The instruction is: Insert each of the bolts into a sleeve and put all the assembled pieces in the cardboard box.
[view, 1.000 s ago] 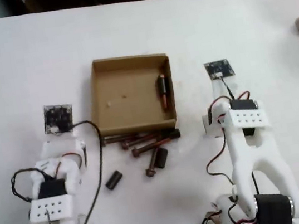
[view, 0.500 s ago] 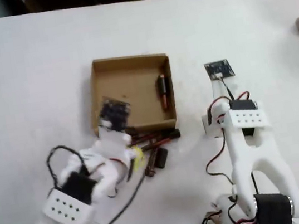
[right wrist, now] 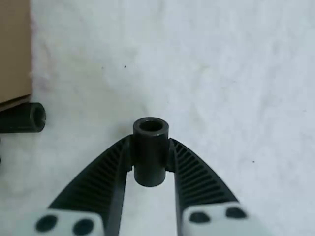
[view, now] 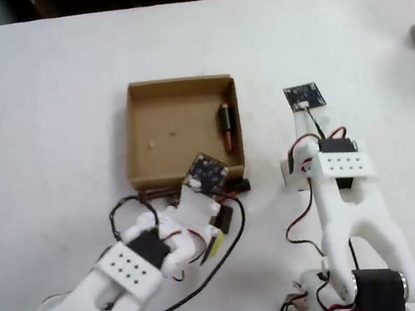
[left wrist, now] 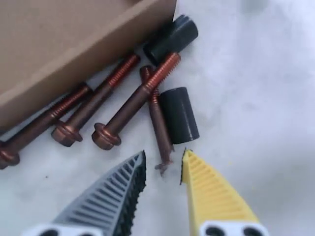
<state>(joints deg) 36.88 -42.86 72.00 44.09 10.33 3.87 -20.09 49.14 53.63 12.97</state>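
Cardboard box [view: 166, 142] holds one assembled piece [view: 226, 125]. Four copper bolts [left wrist: 123, 105] and two black sleeves [left wrist: 179, 114] lie loose beside its wall. Third sleeve [right wrist: 150, 152] clamped upright in right gripper [right wrist: 149, 143].

I am reading no text, number, label or sign on the cardboard box [view: 173, 133] or the table [view: 44, 109].

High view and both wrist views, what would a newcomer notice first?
A cluster of copper-coloured threaded bolts lies against the brown cardboard box's near wall, with the left claw open, its tips either side of one bolt's end. Off to the box's side, the right claw is shut on a black cylindrical sleeve.
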